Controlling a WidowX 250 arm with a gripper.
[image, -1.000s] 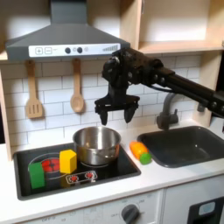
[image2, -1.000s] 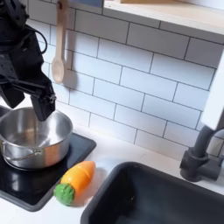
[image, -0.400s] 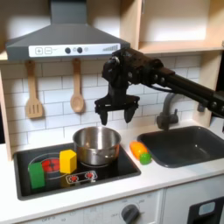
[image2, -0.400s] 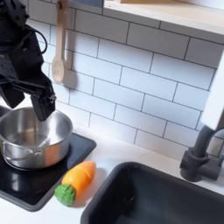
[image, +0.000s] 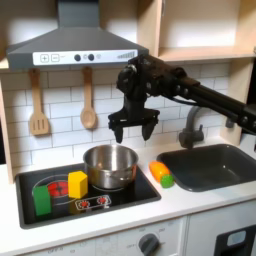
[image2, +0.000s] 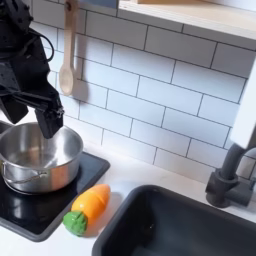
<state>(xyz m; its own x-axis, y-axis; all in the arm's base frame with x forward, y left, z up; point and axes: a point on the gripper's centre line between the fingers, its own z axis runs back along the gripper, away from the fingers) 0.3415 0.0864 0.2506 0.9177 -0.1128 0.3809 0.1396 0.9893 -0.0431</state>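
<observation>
My black gripper (image: 132, 130) hangs open just above the far rim of a steel pot (image: 109, 165) on the black stove top (image: 30, 182); nothing is between its fingers. In the second exterior view the gripper (image2: 26, 112) is at the left edge, its right finger (image2: 50, 118) reaching down over the pot (image2: 38, 157). A toy carrot (image: 160, 173) with a green end lies on the counter just right of the stove, and it appears again as the carrot (image2: 86, 207) in the second exterior view.
A green block (image: 42, 199) and a yellow block (image: 77, 184) stand on the stove's left half. A sink (image: 214, 165) with a grey tap (image: 190, 128) lies to the first exterior view's right. A spatula (image: 39, 106) and wooden spoon (image: 88, 102) hang on the tiled wall.
</observation>
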